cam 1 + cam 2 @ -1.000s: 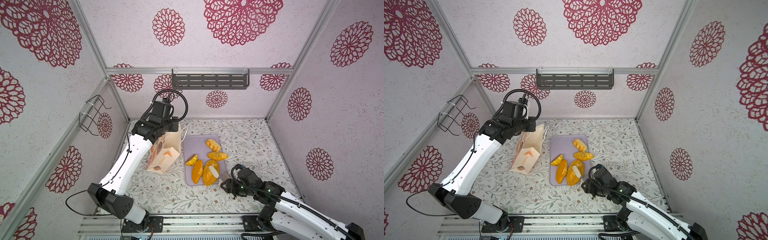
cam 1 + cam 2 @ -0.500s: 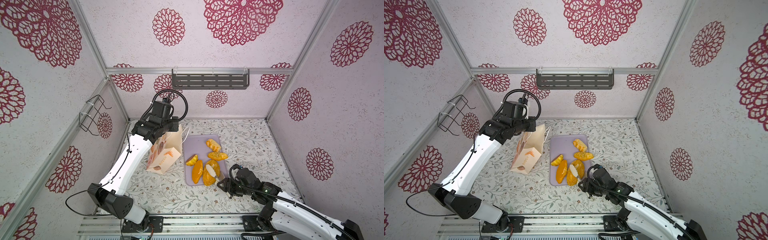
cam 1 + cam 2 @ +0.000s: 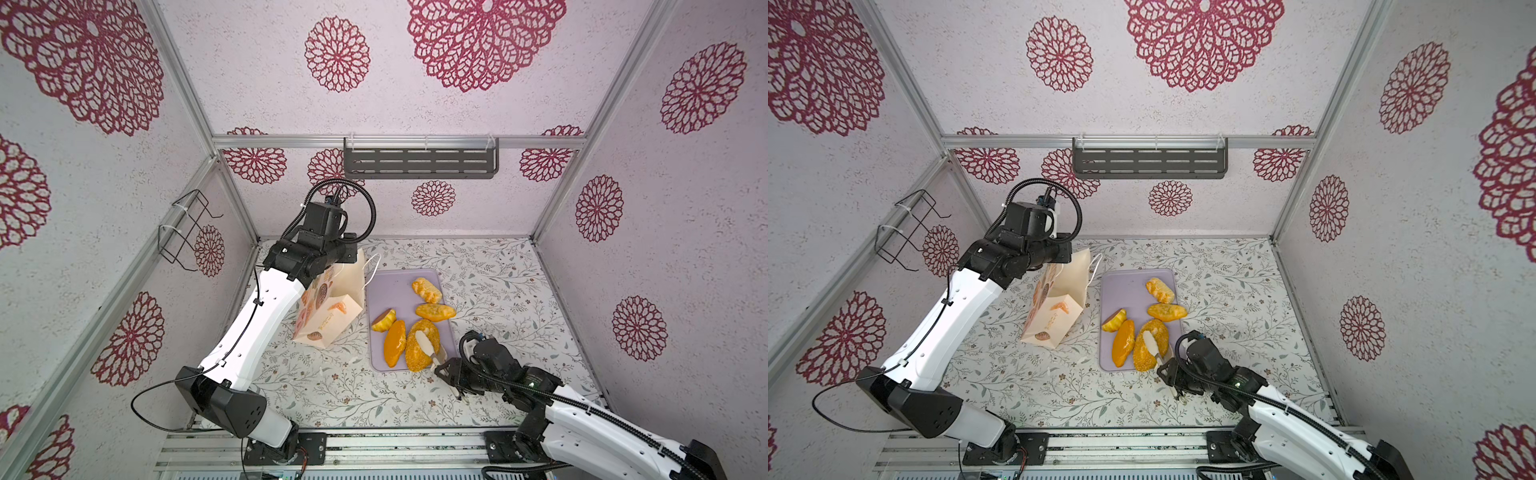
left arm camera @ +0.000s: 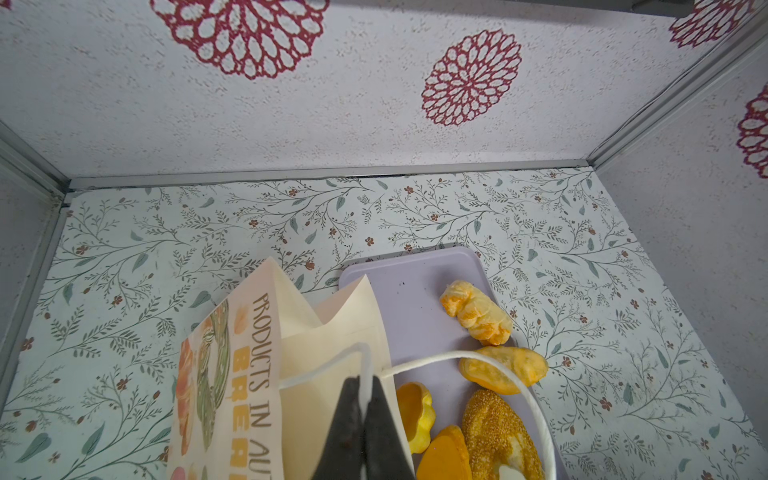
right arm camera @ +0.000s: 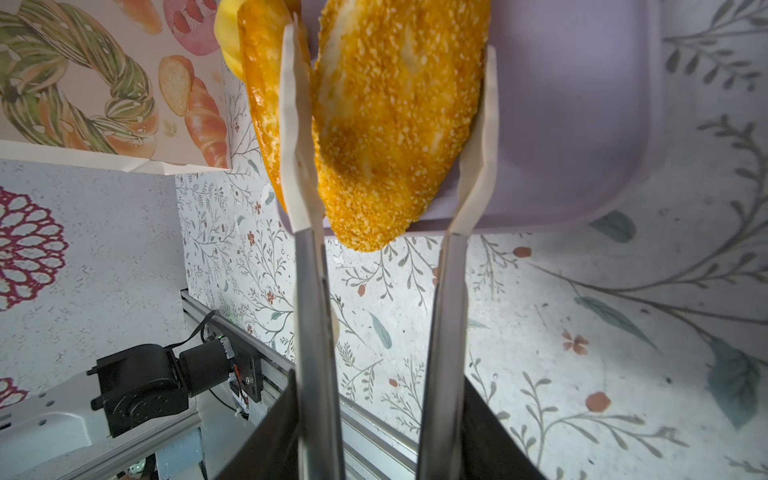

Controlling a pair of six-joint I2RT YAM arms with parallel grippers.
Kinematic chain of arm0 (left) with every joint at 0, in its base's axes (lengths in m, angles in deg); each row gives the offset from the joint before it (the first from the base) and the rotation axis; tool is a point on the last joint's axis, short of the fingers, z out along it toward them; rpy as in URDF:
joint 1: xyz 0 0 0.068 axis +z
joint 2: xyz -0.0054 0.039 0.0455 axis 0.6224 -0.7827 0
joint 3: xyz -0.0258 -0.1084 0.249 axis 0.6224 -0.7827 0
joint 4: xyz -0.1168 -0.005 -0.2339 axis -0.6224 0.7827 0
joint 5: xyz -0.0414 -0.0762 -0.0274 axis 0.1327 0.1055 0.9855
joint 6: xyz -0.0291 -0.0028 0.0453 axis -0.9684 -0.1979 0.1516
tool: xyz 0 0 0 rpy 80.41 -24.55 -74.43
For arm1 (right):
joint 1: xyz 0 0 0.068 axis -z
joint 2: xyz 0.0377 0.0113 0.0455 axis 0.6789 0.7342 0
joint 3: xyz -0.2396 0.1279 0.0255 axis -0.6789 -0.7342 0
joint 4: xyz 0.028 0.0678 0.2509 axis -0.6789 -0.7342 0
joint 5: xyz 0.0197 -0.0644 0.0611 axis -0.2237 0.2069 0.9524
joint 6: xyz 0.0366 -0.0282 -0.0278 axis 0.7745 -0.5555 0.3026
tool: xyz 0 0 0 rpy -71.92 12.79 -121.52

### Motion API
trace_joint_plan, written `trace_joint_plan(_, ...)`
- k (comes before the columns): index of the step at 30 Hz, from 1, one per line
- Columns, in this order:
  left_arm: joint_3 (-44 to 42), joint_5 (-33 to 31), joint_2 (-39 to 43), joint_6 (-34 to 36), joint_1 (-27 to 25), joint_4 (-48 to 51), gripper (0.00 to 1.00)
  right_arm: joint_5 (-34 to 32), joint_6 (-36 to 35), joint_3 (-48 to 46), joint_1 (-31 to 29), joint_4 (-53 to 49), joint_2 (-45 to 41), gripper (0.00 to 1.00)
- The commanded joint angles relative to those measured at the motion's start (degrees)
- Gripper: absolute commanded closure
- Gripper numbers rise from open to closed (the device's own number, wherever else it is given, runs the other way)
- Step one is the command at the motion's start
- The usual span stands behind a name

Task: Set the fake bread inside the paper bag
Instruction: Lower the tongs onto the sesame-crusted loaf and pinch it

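Observation:
The paper bag (image 3: 328, 311) stands left of a lavender tray (image 3: 386, 291), its mouth held up by a white cord handle (image 4: 365, 361). My left gripper (image 4: 365, 386) is shut on that handle. On the tray lies the fake bread: a twisted roll (image 3: 427, 289), a golden-yellow oval piece (image 3: 435, 311), a small yellow piece (image 3: 383, 320), a smooth orange oval (image 3: 395, 343) and a seeded loaf (image 3: 422, 345). My right gripper (image 5: 380, 415) is shut on metal tongs (image 5: 311, 291). Their white tips (image 5: 295, 124) sit against both sides of the seeded loaf (image 5: 395, 124), whose near end overhangs the tray's edge.
The tray (image 3: 1125, 291) sits mid-floor on flowered paper. A grey shelf (image 3: 419, 163) hangs on the back wall and a wire rack (image 3: 185, 228) on the left wall. Walls enclose three sides; a metal rail (image 3: 374, 449) runs along the front.
The tongs in my right gripper have closed in from wider apart onto the seeded loaf, and that arm has slid slightly towards the tray. The left arm and the bag have not moved.

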Motion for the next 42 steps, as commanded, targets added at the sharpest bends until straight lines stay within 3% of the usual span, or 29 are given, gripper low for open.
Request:
trace_joint_plan(1, -0.3, -0.1, 0.9, 0.0, -0.4, -1.2, 1.0, -0.1, 0.4, 0.4, 0.2, 3.1, -1.2, 0.51)
trace_joint_plan(19, -0.3, 0.0, 0.8, -0.1, -0.4, -1.0, 1.0, -1.0, -1.1, 1.6, 0.6, 1.6, -3.6, 0.71)
trace_joint_plan(42, 0.8, 0.0, 1.0, -0.1, -0.4, -0.4, 1.0, -2.8, -5.8, 7.0, 3.2, -5.0, -5.9, 0.81)
